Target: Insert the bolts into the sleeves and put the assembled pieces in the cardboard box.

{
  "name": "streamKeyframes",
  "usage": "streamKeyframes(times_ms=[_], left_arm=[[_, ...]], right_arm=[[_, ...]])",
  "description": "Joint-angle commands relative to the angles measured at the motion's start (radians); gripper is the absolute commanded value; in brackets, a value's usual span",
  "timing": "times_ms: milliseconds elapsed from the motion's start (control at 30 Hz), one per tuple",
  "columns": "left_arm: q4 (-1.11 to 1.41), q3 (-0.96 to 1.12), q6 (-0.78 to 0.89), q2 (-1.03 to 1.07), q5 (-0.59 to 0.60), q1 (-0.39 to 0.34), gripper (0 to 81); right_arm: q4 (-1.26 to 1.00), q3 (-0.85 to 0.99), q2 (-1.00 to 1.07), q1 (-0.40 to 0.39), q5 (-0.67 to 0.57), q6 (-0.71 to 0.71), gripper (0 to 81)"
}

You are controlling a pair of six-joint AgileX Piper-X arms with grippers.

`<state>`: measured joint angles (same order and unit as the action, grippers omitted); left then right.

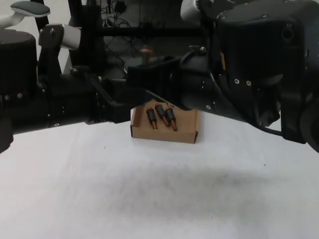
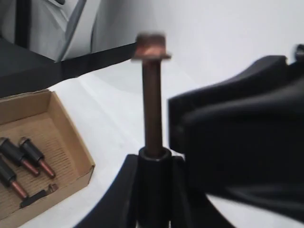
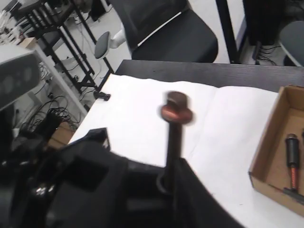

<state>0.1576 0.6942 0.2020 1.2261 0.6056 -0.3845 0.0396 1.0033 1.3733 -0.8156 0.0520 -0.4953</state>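
A copper bolt [image 2: 152,95] stands upright with its shaft partly down in a black sleeve [image 2: 153,166]. My left gripper [image 2: 153,199] is shut on that sleeve from both sides. The right arm's black gripper body [image 2: 237,137] sits close beside the bolt's shaft; whether it touches the shaft I cannot tell. In the right wrist view the bolt's head [image 3: 176,110] rises above the black grippers. Both arms meet high above the bench [image 1: 149,199], with the bolt's head [image 1: 145,51] just above them. The cardboard box [image 1: 164,135] behind holds four assembled pieces [image 1: 160,117].
The box [image 2: 71,142] lies on a white cloth, and three of its assembled pieces [image 2: 21,156] rest beside a fourth, partly hidden by the box wall. The same box [image 3: 266,142] sits near the cloth's far edge. Chairs and metal racks stand past the bench.
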Motion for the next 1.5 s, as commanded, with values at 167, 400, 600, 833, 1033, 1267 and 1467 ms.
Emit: streamKeyframes(times_ms=[167, 400, 600, 833, 1033, 1267, 1467], left_arm=[[0.026, 0.008, 0.001, -0.004, -0.021, 0.003, 1.7], [0.026, 0.008, 0.001, -0.004, -0.021, 0.003, 1.7], [-0.043, 0.008, -0.105, -0.004, -0.027, 0.003, 1.7], [-0.072, 0.019, -0.22, 0.004, -0.128, 0.003, 1.7], [-0.205, 0.142, -0.253, 0.148, -0.139, -0.009, 1.7], [-0.371, 0.443, -0.285, 0.432, -0.201, -0.061, 1.7], [-0.574, 0.753, -0.299, 0.701, -0.25, -0.108, 1.7]], right_arm=[[-0.009, 0.007, -0.009, -0.008, -0.004, 0.0, 65.9], [-0.009, 0.009, -0.012, 0.008, 0.014, 0.004, 65.9], [0.037, 0.009, -0.07, 0.042, 0.018, 0.009, 65.9], [0.274, 0.009, -0.162, 0.047, 0.018, 0.061, 65.9], [0.365, -0.021, -0.224, 0.047, 0.018, 0.061, 65.9], [0.551, -0.076, -0.243, 0.047, -0.015, 0.072, 65.9], [0.602, -0.106, -0.243, 0.05, -0.021, 0.191, 65.9]])
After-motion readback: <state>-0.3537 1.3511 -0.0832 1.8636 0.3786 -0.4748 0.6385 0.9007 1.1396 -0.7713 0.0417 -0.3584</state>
